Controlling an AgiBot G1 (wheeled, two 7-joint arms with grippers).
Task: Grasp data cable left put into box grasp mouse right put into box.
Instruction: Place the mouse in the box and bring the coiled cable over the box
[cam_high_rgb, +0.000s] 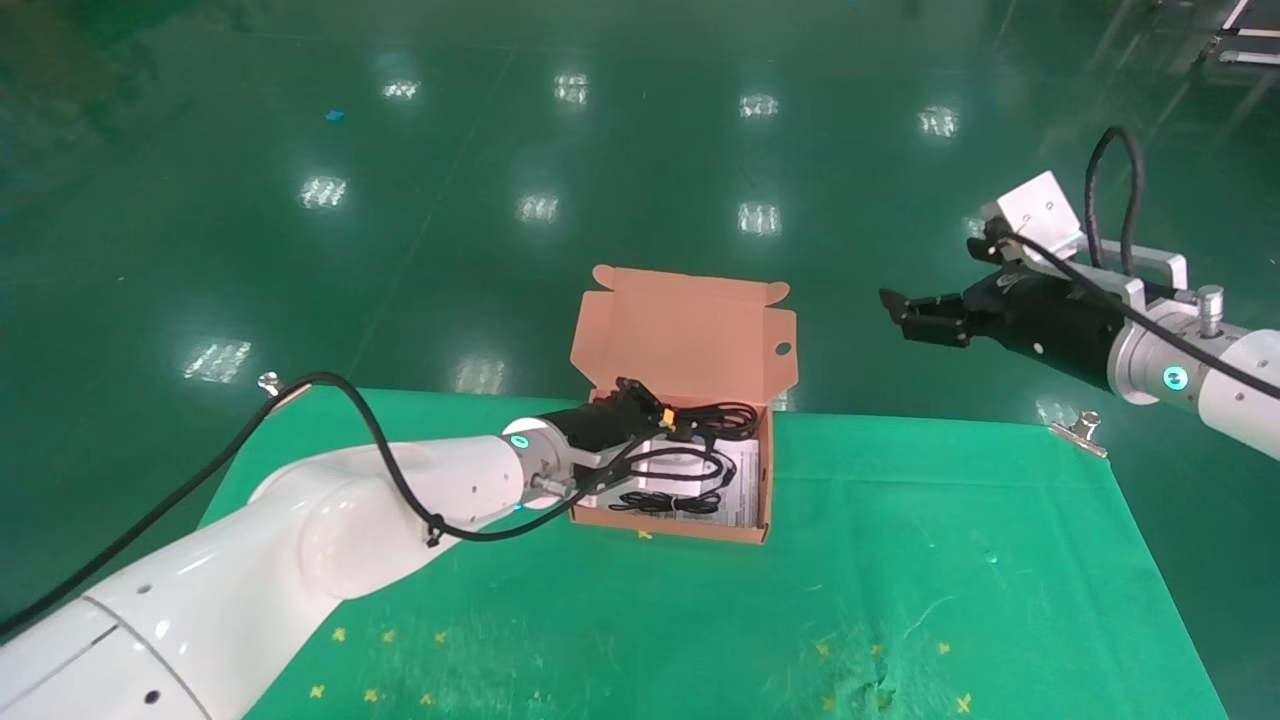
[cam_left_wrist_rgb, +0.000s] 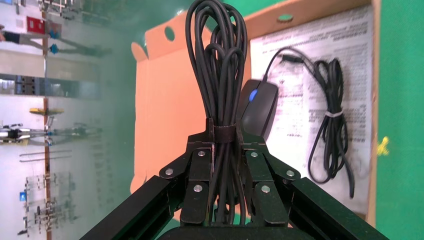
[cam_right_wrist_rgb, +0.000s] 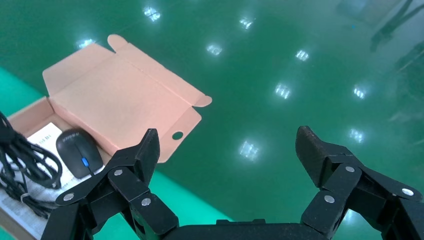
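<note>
The orange box (cam_high_rgb: 690, 330) stands open on the table with its lid raised, a white printed sheet (cam_left_wrist_rgb: 305, 65) inside. My left gripper (cam_high_rgb: 655, 410) hovers over the box, shut on the data cable (cam_left_wrist_rgb: 218, 60), a black bundle bound by a strap, gripped at the strap (cam_left_wrist_rgb: 223, 132). The mouse (cam_left_wrist_rgb: 260, 106) lies in the box on the sheet, its blue wheel lit, with its tied cord (cam_left_wrist_rgb: 331, 135) coiled beside it. My right gripper (cam_high_rgb: 895, 305) hangs open and empty, high off the table's right rear, past the table edge (cam_right_wrist_rgb: 227, 145). From there the mouse (cam_right_wrist_rgb: 77, 150) shows too.
A green cloth (cam_high_rgb: 900, 540) covers the table, held by metal clips at the back corners (cam_high_rgb: 1080, 430). Yellow marks dot its near part. Shiny green floor lies beyond. The left arm's own black hose (cam_high_rgb: 380, 450) loops beside the box.
</note>
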